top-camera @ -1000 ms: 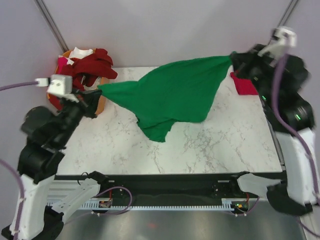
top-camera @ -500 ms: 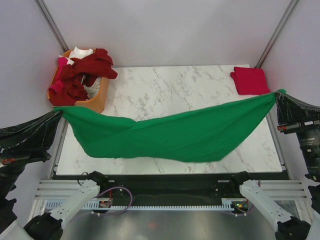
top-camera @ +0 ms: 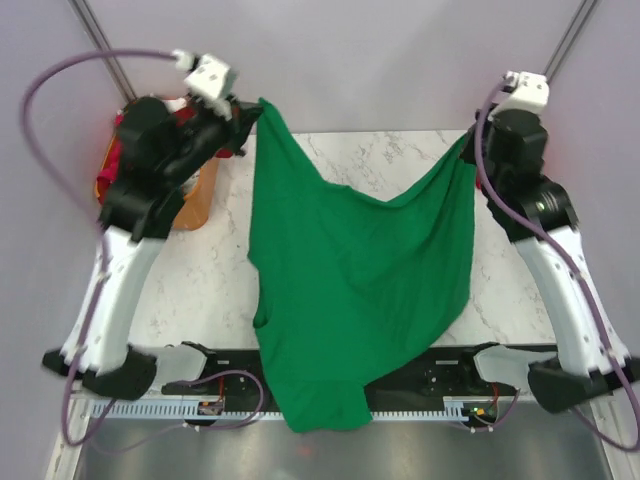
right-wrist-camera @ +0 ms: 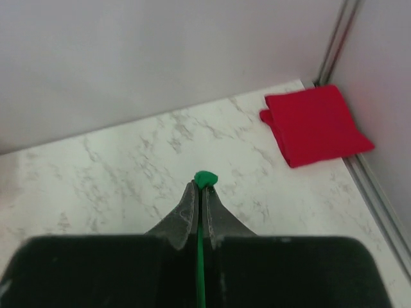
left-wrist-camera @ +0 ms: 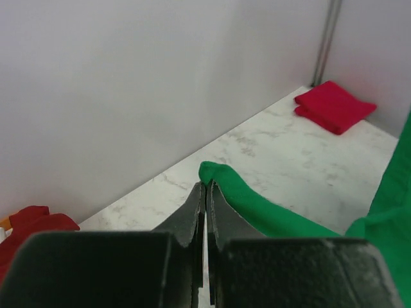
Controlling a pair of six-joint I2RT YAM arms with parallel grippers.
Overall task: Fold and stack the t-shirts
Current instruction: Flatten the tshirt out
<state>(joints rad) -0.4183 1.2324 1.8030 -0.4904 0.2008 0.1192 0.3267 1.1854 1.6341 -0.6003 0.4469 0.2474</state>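
The bright green t-shirt (top-camera: 350, 280) hangs spread between my two grippers, high over the back of the table, and drapes down past the front edge. My left gripper (top-camera: 256, 108) is shut on its top left corner, which shows as a green fold (left-wrist-camera: 250, 202) at the left gripper's tips (left-wrist-camera: 207, 187). My right gripper (top-camera: 469, 150) is shut on the top right corner, with a green nub (right-wrist-camera: 205, 178) sticking out past the right gripper's tips (right-wrist-camera: 200, 187). A folded bright red t-shirt (right-wrist-camera: 314, 125) lies at the back right corner and also shows in the left wrist view (left-wrist-camera: 334, 106).
The orange basket (top-camera: 197, 200) stands at the back left, mostly hidden by my left arm. Dark red cloth (left-wrist-camera: 29, 224) from it shows in the left wrist view. The white marble table (top-camera: 200, 290) ends at a metal rail (right-wrist-camera: 379, 199) on the right. Walls stand close behind.
Both arms have moved closer together, still high over the table. The green t-shirt, stretched sideways before, now hangs down lengthwise over the table.
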